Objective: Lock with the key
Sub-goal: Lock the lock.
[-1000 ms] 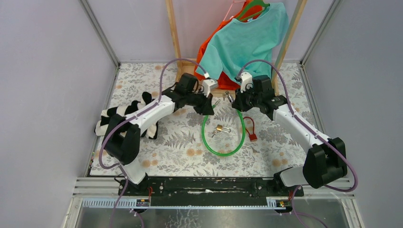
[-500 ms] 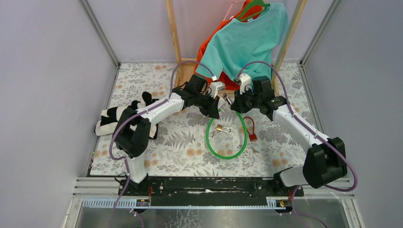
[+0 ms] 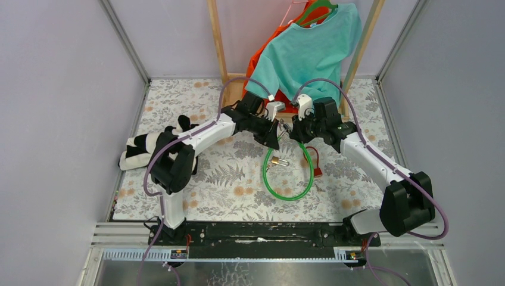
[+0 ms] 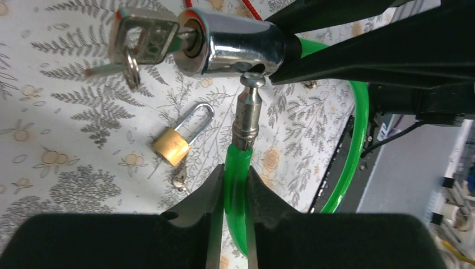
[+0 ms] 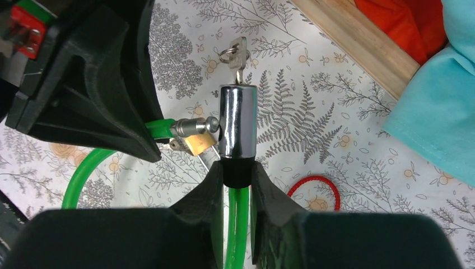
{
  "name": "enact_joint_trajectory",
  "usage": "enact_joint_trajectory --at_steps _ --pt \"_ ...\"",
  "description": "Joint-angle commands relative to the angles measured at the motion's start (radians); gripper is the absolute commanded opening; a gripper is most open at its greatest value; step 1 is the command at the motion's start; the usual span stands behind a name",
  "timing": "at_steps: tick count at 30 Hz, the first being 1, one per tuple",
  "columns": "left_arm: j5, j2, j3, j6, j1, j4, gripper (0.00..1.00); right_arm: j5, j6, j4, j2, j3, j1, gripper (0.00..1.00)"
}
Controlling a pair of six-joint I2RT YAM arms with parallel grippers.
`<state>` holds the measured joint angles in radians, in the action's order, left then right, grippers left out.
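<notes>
A green cable lock (image 3: 271, 185) loops over the floral table. My left gripper (image 4: 235, 174) is shut on the green cable just behind its metal pin (image 4: 246, 115). The pin's tip touches the side of the chrome lock cylinder (image 4: 235, 47). My right gripper (image 5: 236, 174) is shut on the black collar at the base of that cylinder (image 5: 237, 126). The key (image 5: 238, 53) sticks out of the cylinder's far end with a ring on it. In the top view the left gripper (image 3: 275, 132) and the right gripper (image 3: 292, 130) meet above the table's middle.
A small brass padlock (image 3: 276, 161) lies inside the cable loop. A red padlock with a long looped shackle lies to its right. A black-and-white plush (image 3: 143, 146) sits at the left. Teal and orange shirts (image 3: 309, 47) hang on a wooden rack behind.
My left arm has swung right, bringing the cable's pin end up to the cylinder held by the right gripper. The green loop has narrowed.
</notes>
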<state>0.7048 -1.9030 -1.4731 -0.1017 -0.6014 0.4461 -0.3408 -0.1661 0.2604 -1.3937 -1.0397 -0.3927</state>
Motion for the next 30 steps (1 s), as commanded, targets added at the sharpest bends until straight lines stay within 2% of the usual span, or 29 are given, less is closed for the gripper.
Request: enact_joint_trajectory --at_steps 1,13,23,30 --pt "0.101 -0.026 -0.044 -0.105 -0.015 0.003 0.00 0.039 -0.035 -0.065 0.050 -0.012 -0.049 0.00" --pt "0.166 -0.046 -0.037 -0.181 0.000 -0.009 0.00 0.116 -0.084 -0.070 0.060 0.002 -0.083 0.00" --pt "0.283 -0.039 0.050 -0.386 0.035 -0.185 0.00 0.179 -0.166 -0.105 0.070 0.042 -0.116 0.00" --pt "0.315 -0.051 0.063 -0.438 0.034 -0.217 0.00 0.192 -0.171 -0.090 0.068 0.027 -0.125 0.00"
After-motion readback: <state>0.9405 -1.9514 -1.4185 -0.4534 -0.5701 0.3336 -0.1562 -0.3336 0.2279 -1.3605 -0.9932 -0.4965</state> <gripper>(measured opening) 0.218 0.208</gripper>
